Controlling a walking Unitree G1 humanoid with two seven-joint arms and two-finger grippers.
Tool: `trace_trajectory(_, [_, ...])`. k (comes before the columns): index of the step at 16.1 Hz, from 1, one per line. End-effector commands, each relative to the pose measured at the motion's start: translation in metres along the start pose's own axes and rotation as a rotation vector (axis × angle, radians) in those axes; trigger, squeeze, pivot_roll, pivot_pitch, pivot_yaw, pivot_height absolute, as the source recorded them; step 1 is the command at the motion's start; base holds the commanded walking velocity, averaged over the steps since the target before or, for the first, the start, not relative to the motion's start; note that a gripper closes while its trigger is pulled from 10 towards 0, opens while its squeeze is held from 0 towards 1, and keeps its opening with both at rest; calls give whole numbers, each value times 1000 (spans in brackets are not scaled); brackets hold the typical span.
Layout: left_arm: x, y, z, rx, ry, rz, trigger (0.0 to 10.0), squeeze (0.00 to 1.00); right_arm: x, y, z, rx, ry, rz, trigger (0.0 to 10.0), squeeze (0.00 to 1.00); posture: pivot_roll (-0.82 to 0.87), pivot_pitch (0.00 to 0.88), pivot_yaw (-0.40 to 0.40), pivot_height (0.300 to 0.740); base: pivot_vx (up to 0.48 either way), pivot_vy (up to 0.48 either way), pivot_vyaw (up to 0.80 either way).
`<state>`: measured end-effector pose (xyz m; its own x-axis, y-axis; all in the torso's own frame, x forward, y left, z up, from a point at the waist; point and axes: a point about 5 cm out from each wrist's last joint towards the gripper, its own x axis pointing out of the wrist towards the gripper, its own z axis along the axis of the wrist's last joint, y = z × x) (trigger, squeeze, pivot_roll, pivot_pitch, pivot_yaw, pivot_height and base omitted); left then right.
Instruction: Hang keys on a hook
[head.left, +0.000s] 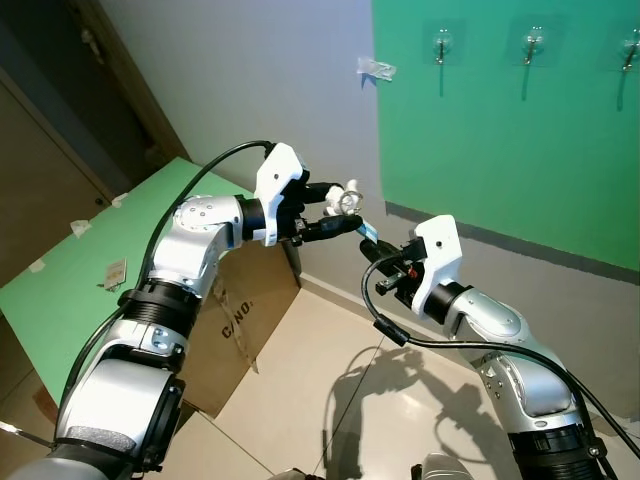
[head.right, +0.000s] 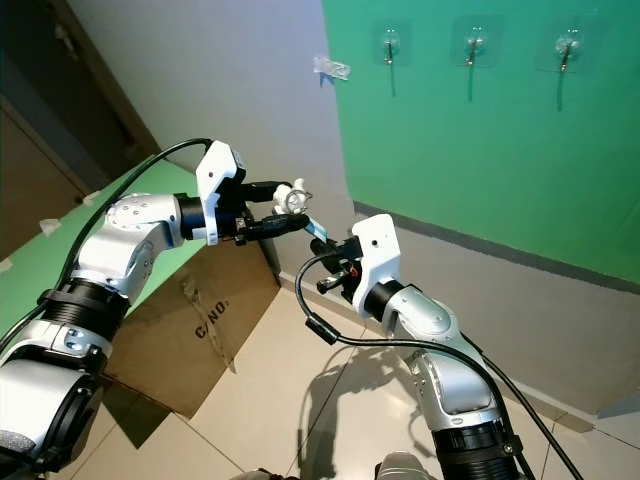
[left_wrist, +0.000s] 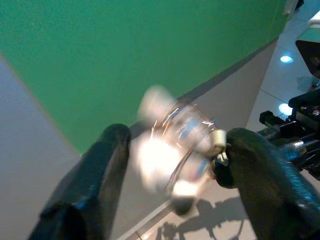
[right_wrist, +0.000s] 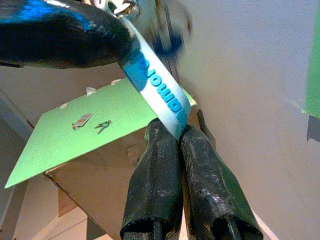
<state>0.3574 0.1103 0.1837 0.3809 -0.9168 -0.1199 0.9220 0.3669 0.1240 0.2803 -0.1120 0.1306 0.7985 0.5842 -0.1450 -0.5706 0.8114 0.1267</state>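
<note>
Left eye view: the left gripper (head.left: 335, 214) has its two fingers open around the keys, well below and to the left of the hooks (head.left: 532, 44) on the green wall panel (head.left: 480, 130). The right gripper (head.left: 372, 246) is pinching the blue key strap (head.left: 367, 231) just beneath the keys.

Left wrist view: the fingers (left_wrist: 95, 175) are sitting part-open around the blurred key bunch (left_wrist: 175, 137).

Right wrist view: the fingers (right_wrist: 155, 170) are closing tight on the strap (right_wrist: 157, 90).

Judging by this, the keys are being held by the strap but nothing is hanging yet; the reach up to a hook is left.
</note>
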Motion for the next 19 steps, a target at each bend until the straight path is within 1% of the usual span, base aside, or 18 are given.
trace_trajectory(1, [-8,6,1,11,11,34,10000,1000,2,3,-1,4,3,20,0,0,-315,49,205,740,0,0,0])
trace_trajectory(2, [-11,6,-5,15,36,37,10000,1000,2,2,-1,4,1,12,0,0,-315,48,206,740,0,0,0])
trace_trajectory(4, [-15,6,-9,12,48,47,10000,1000,1,0,-2,2,2,4,0,0,-315,42,204,740,0,0,0])
trace_trajectory(6, [-27,7,-22,19,117,82,10000,1000,-1,-4,-4,-35,18,-10,0,0,-316,30,203,740,0,0,0])
trace_trajectory(7, [-30,6,-26,10,125,91,10000,1000,-1,-6,-3,-87,27,-9,0,0,-315,28,202,740,0,0,0])
trace_trajectory(8, [-34,5,-32,-6,131,110,10000,1000,-2,-11,-1,-161,37,-9,0,0,-313,29,200,740,0,0,0])
trace_trajectory(9, [-34,-1,-41,-27,136,123,10000,1000,-3,-19,6,-260,44,-12,0,0,-310,30,198,740,0,0,0])
trace_trajectory(10, [-33,-6,-49,-49,138,148,10000,1000,-3,-26,11,-334,49,-18,0,0,-310,32,195,740,0,0,0])
trace_trajectory(11, [-30,-11,-54,-69,128,169,10000,1000,-4,-33,15,-375,50,-36,0,0,-307,31,192,740,0,0,0])
trace_trajectory(12, [-25,-16,-57,-123,55,255,10000,0,-4,-43,22,-410,40,-70,0,0,-301,31,182,740,0,0,0])
trace_trajectory(13, [-24,-17,-57,-134,30,286,10000,0,-4,-45,24,-418,35,-78,0,0,-301,31,182,740,0,0,0])
trace_trajectory(15, [-20,-18,-58,-225,-74,430,10000,0,-1,-50,34,-423,2,-115,0,0,-294,28,174,740,0,0,0])
trace_trajectory(16, [-18,-23,-62,-266,-98,478,10000,0,2,-54,40,-426,-21,-143,0,0,-290,27,169,740,0,0,0])
trace_trajectory(17, [-16,-28,-66,-268,-92,494,10000,0,4,-56,45,-428,-37,-160,0,0,-284,25,162,740,0,0,0])
trace_trajectory(18, [-11,-41,-76,-266,-48,499,10000,0,9,-63,61,-398,-97,-240,0,0,-284,22,158,740,0,0,0])
trace_trajectory(19, [-9,-45,-78,-293,-54,506,10000,0,9,-65,69,-390,-127,-263,0,0,-283,26,159,740,0,0,0])
